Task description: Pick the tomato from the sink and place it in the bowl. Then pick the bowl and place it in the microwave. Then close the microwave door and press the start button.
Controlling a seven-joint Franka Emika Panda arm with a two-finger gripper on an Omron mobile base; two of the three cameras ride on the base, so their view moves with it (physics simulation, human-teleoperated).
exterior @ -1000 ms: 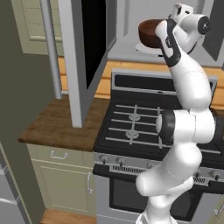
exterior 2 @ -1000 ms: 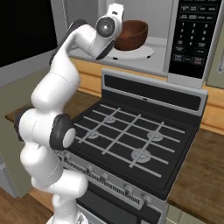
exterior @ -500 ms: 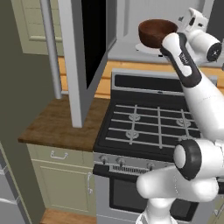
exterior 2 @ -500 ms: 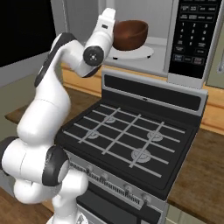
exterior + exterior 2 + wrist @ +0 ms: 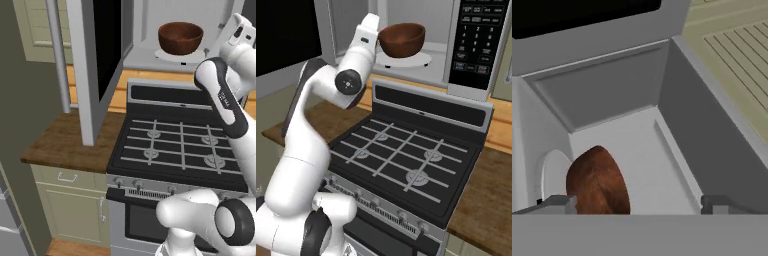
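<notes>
Bowl (image 5: 180, 37) sits on the microwave (image 5: 476, 45) turntable above the stove (image 5: 180, 145).

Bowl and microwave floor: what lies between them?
The white turntable plate. The bowl stands on it inside the microwave, clearest in the left base view; the plate's rim shows around the bowl's foot.
</notes>
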